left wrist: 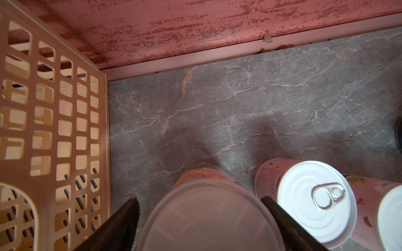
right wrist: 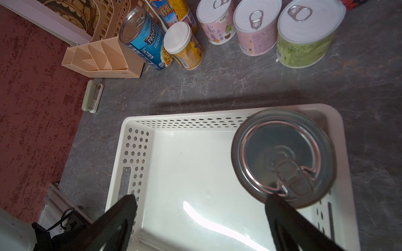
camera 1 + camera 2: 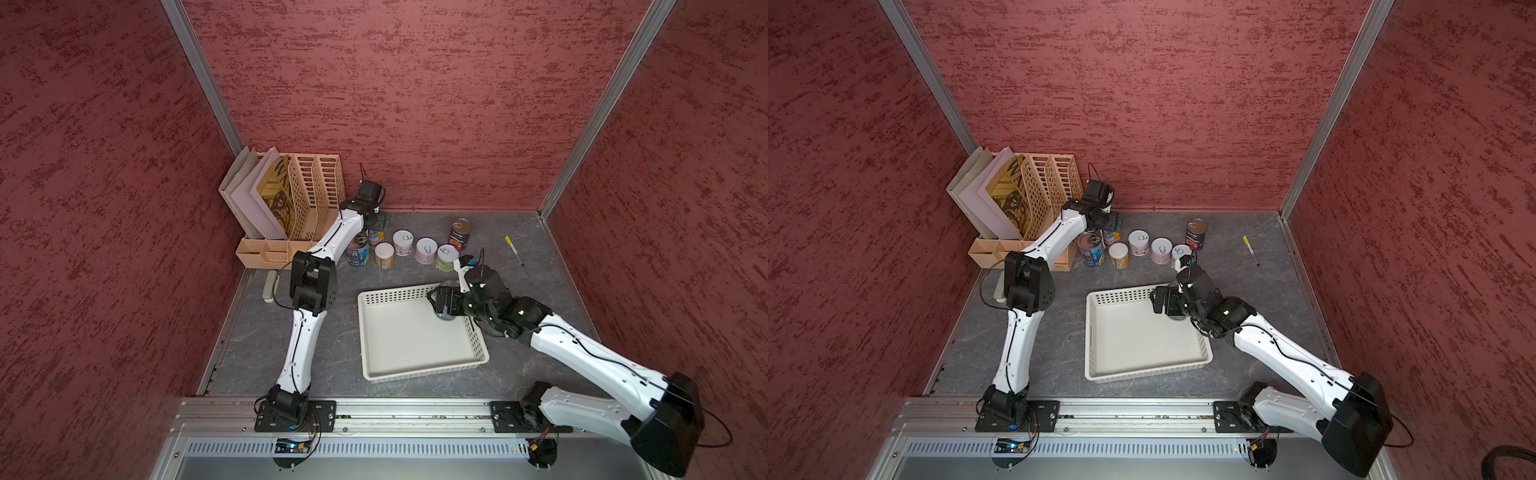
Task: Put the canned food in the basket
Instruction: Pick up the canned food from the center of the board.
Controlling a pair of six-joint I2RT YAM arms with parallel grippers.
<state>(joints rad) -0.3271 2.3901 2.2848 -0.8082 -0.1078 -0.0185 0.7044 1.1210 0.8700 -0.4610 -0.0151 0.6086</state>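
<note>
1. Standing upright in the far right corner of the basket [image 2: 174, 173] is a silver-topped can [image 2: 282, 156], on the white floor
2. Right gripper [image 2: 201, 197] hangs over the basket with its jaws spread wide and nothing between them; one finger crosses the can's rim in the right wrist view, and I cannot tell whether it touches
3. Left gripper [image 1: 199, 199] is down around an orange-labelled can [image 1: 206, 217] near the beige file organizer [image 3: 307, 191]; a finger stands close on each side of its lid, but whether they press it I cannot tell
4. On the grey table [image 3: 332, 353] behind the basket stand a blue can [image 3: 357, 251], yellow can [image 3: 384, 255], white-and-pink can [image 3: 402, 243], pink can [image 3: 426, 250], green can [image 3: 446, 258] and red can [image 3: 461, 235]
5. A pen [image 3: 514, 250] lies apart, right of the red can
</note>
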